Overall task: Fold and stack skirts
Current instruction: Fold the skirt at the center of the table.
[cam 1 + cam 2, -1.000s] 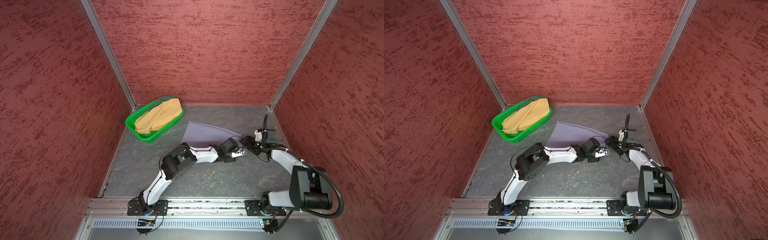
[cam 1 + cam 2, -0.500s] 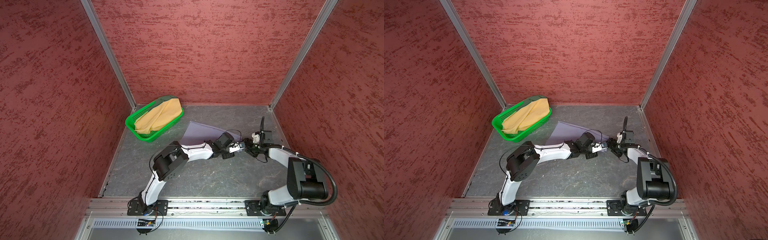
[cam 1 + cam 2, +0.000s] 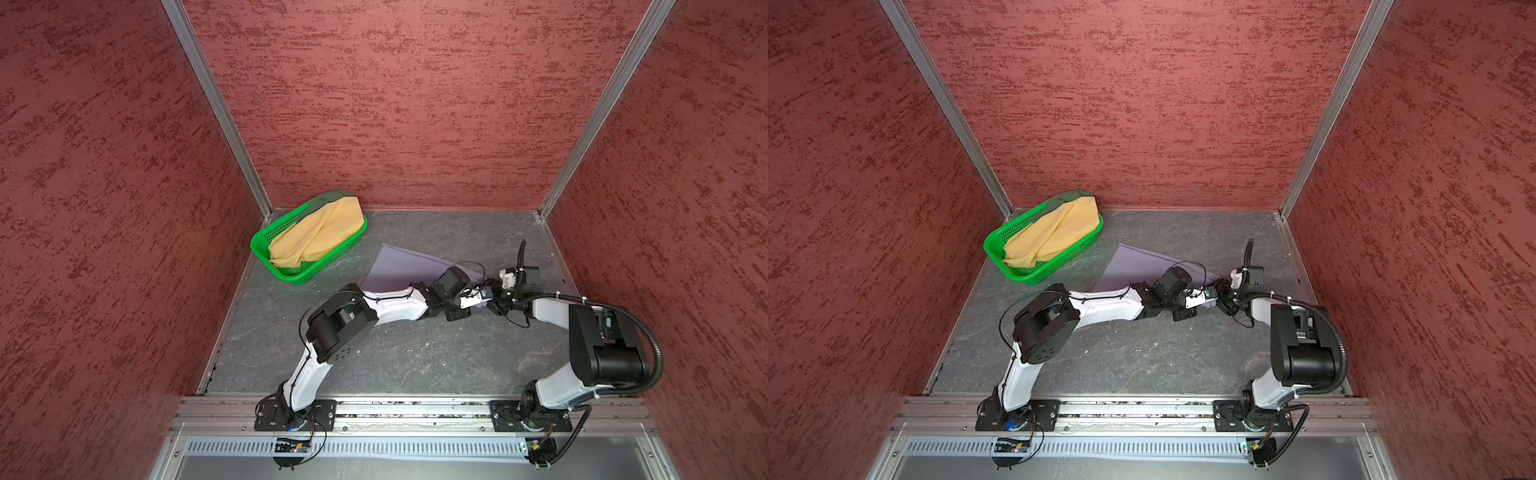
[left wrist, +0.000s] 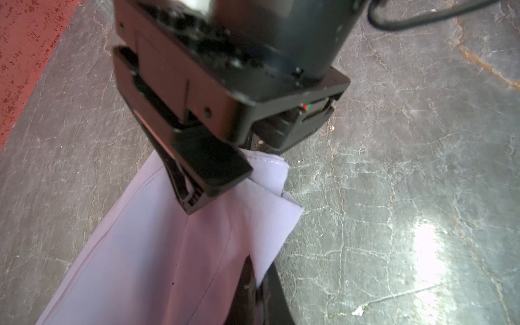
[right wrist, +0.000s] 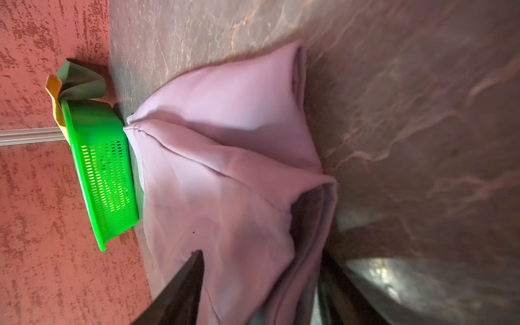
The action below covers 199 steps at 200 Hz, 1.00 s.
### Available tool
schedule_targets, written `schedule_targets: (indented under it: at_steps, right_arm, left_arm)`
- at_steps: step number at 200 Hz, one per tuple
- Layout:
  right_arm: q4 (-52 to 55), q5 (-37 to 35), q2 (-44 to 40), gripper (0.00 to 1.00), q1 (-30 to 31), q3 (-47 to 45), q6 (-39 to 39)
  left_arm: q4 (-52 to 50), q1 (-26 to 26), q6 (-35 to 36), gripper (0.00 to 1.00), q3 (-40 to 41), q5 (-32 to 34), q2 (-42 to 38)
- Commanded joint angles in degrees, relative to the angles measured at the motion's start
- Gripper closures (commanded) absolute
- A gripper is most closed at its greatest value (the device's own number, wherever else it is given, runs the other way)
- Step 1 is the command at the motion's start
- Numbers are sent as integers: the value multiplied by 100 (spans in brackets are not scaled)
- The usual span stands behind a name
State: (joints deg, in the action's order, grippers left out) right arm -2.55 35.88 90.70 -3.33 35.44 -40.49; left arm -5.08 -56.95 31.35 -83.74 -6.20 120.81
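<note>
left wrist — left end effector [image 4: 257, 271] pinches lavender skirt [image 4: 157, 253]

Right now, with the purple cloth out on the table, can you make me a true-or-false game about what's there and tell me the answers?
1. The yellow skirt lies in the green basket. True.
2. The lavender skirt is in the basket too. False: it lies on the table, beside the basket.
3. The left gripper is shut on a corner of the lavender skirt. True.
4. The basket stands right by the robot's bases. False: it stands in the far corner, on the left arm's side.
5. A dark green skirt peeks out at the basket's far end. True.
</note>
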Motion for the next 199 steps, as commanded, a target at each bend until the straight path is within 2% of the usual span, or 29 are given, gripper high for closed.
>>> schedule_targets:
  at_steps: [1,38,44,56,61,71,94,110,126,142,158,178,199]
  right_arm:
    - [-446,128,68,50,60,-81,-278]
    - [-456,-18,80,83,63,-65,-267]
    - [-401,-65,63,87,64,-27,-222]
    - [-226,-165,45,95,64,44,-86]
    - [-149,-212,38,98,63,78,-23]
    - [9,-301,27,100,62,140,114]
    - [370,-514,-11,100,62,282,422]
    - [599,-661,-78,100,75,352,585]
    - [872,-844,-201,100,74,432,760]
    - [1154,-1028,-369,100,78,507,904]
    - [1418,-1172,-547,100,71,588,1025]
    - [1760,-1363,-711,100,78,721,1169]
    - [1993,-1421,-962,100,100,834,1256]
  left_arm:
    - [205,-18,-148,100,-91,-170,-242]
    - [385,-9,-327,100,107,-250,-356]
    - [465,-9,-383,90,199,-253,-404]
    - [625,16,-512,61,403,-307,-539]
    - [697,32,-583,53,481,-321,-606]
    - [831,89,-761,45,636,-355,-754]
    - [1116,334,-1391,42,946,-337,-1062]
    - [1113,559,-1952,43,984,-31,-1081]
    - [939,720,-2379,48,965,342,-968]
    - [902,734,-2616,60,1033,773,-832]
    - [1005,654,-2758,78,1165,1130,-687]
    - [1006,476,-2787,89,1217,1517,-442]
    - [881,265,-2875,95,1095,1667,-112]
